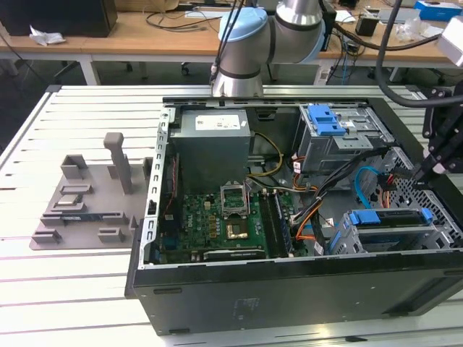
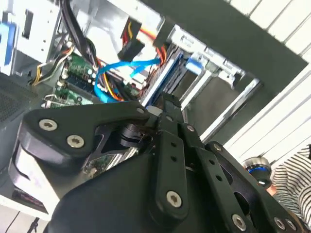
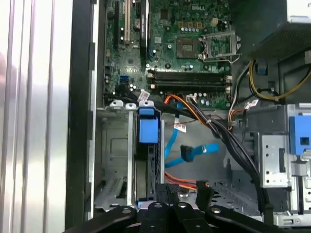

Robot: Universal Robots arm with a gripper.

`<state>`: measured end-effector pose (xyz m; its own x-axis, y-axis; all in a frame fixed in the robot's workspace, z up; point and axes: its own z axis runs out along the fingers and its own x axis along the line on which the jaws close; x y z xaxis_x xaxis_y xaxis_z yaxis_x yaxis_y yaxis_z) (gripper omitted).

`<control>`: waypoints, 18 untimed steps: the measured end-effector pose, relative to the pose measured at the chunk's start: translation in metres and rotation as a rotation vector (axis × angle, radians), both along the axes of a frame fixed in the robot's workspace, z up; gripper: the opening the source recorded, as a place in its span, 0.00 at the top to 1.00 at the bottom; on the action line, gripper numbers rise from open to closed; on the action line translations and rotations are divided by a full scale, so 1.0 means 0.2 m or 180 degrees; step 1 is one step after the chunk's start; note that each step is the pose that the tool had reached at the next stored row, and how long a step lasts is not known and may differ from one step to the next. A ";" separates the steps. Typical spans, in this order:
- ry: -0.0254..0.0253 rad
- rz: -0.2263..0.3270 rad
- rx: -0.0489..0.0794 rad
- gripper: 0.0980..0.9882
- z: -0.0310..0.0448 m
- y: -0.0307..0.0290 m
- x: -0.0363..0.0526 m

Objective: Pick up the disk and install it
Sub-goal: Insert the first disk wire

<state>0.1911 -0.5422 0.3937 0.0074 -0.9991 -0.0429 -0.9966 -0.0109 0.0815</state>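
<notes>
Black linkage bars of my claw sit nearest the lens in the first wrist view, its fingers pressed together with nothing between them. Just beyond them the disk lies in the drive cage, at three o'clock from the motherboard in the exterior view. Its long axis runs three to nine o'clock, with the blue tab end toward nine. Seating it well, I judge, means pushing squarely along that axis while keeping clear of the blue cable.
</notes>
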 end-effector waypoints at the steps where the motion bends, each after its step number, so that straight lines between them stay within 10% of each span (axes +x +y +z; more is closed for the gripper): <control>1: 0.0002 0.0000 -0.0008 0.99 -0.030 0.027 0.047; 9: 0.0002 0.0000 -0.0023 0.99 -0.120 0.218 0.050; 16: 0.0002 0.0000 -0.0023 0.98 -0.127 0.222 0.050; 18: 0.0002 0.0000 -0.0023 0.78 -0.127 0.222 0.050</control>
<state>0.2011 -0.4979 0.3682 0.0074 -0.9993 -0.0357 -0.9966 -0.0103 0.0822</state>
